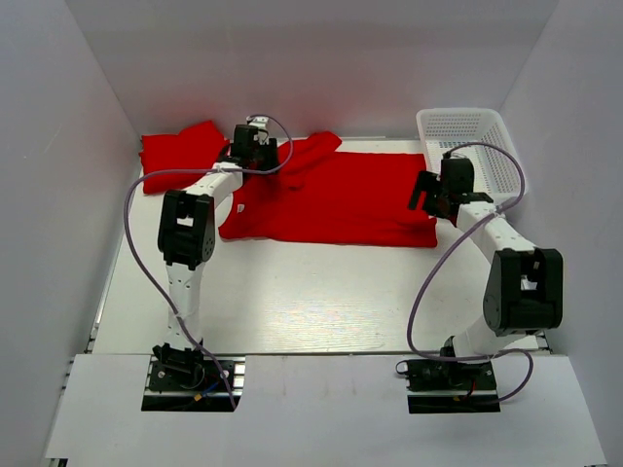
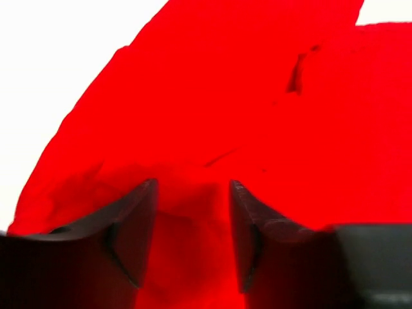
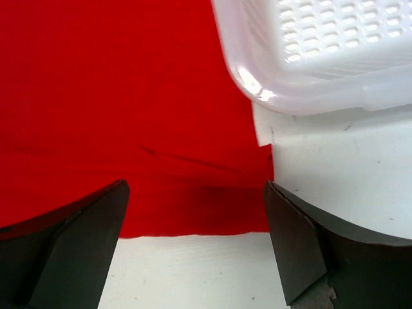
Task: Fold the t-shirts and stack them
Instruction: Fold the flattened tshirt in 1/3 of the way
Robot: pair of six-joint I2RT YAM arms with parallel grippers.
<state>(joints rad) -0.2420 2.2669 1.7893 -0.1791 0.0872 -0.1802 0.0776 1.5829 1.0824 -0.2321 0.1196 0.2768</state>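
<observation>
Top external view has one red t-shirt point(image 1: 331, 199) spread flat across the far half of the white worktop point(image 1: 292, 292), its long side running left to right. A second t-shirt point(image 1: 180, 151), folded into a smaller rectangle, lies at the far left corner, just beside the spread one.

The left claw point(image 1: 251, 146) is down at the far left end of the spread shirt, near the sleeve and between the two garments. In the left wrist view its fingers point(image 2: 129, 232) stand partly apart with a clear gap. Rumpled red cloth fills the space below and ahead of them, and nothing is pinched between the tips.

The right claw point(image 1: 426, 195) sits over the right edge of the spread shirt, beside the white mesh basket point(image 1: 467, 131) at the far right of the worktop. In the right wrist view its jaws are spread wide and hold nothing. The shirt's near hem runs across just ahead of the fingertips, with bare worktop on the near side of it. The shirt's right corner falls between the two fingers, closer to the right one. The basket's rounded corner shows at upper right, right next to the cloth's side edge.
</observation>
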